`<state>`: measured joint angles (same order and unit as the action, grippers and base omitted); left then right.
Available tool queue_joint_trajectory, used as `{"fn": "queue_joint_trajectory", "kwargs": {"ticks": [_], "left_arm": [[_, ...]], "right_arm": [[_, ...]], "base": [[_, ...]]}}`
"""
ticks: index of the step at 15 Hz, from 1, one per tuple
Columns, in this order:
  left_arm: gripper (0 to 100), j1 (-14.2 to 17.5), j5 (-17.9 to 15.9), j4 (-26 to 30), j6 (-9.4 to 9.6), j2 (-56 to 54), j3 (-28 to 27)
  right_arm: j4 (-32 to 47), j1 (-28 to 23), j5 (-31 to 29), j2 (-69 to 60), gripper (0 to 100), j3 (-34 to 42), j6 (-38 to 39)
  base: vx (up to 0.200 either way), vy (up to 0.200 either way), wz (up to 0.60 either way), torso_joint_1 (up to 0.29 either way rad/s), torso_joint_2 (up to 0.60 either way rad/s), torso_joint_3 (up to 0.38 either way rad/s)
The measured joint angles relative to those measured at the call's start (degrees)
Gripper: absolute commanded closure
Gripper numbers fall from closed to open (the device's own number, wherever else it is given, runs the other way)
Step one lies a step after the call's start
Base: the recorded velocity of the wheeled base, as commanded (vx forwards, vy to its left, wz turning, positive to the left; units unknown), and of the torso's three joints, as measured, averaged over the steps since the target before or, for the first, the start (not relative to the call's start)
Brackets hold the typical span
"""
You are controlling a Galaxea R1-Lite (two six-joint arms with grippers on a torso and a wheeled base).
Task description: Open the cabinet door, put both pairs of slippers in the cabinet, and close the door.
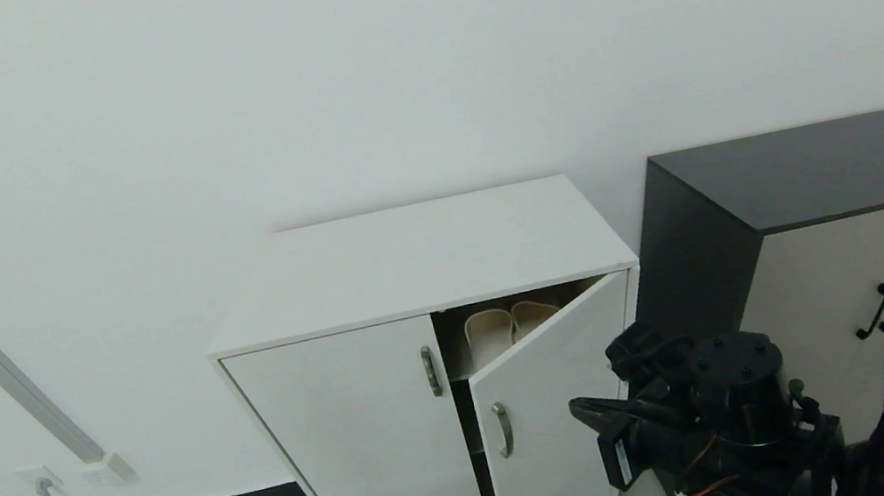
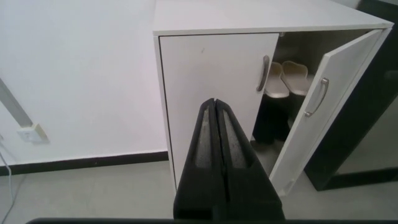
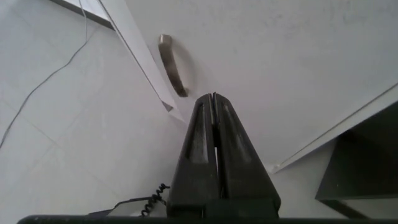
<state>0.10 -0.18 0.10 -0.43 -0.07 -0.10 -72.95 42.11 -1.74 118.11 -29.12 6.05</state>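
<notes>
White cabinet door (image 1: 552,408) ajar; pale slippers (image 1: 508,328) inside, perhaps one pair; left gripper (image 2: 214,102), right gripper (image 3: 214,96) clenched.

Soft, even indoor light washes the wall (image 1: 379,72) behind the white cabinet (image 1: 417,256), casting only faint shadows. Inside the cabinet it is dim, and the slippers (image 1: 508,328) show pale against the dark. A mild sheen lies on the open door (image 1: 558,389). Beside the white cabinet, the black cabinet (image 1: 819,166) has a dull grey reflection on its top. The left hand (image 2: 215,106) and right hand (image 3: 214,99) appear as dark shapes against bright surfaces.
</notes>
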Motion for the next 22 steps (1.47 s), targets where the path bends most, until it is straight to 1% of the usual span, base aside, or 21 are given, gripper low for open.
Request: {"fn": "queue_joint_trajectory", "kwargs": {"ticks": [2, 6, 10, 17, 22], "left_arm": [[100, -0.1, 0.0, 0.0, 0.0, 0.0, 0.0], [100, 0.0, 0.0, 0.0, 0.0, 0.0, 0.0], [100, 0.0, 0.0, 0.0, 0.0, 0.0, 0.0], [100, 0.0, 0.0, 0.0, 0.0, 0.0, 0.0], [100, 0.0, 0.0, 0.0, -0.06, 0.0, 0.0]], "right_arm": [[0.2, -0.5, 0.2, 1.5, 100, -2.4, 0.0], [2.2, -3.3, 0.7, 6.1, 100, -10.2, 0.0], [7.3, -5.3, 0.8, 8.8, 100, -16.8, 0.0], [13.9, -6.1, 0.9, 11.7, 100, -25.9, -0.1], [18.3, -7.8, 0.9, 13.8, 100, -32.9, -0.1]], "base": [[0.0, 0.0, 0.0, 0.0, 0.0, 0.0], [0.0, 0.0, 0.0, 0.0, 0.0, 0.0], [0.0, 0.0, 0.0, 0.0, 0.0, 0.0], [0.0, 0.0, 0.0, 0.0, 0.0, 0.0], [0.0, 0.0, 0.0, 0.0, 0.0, 0.0]]}}
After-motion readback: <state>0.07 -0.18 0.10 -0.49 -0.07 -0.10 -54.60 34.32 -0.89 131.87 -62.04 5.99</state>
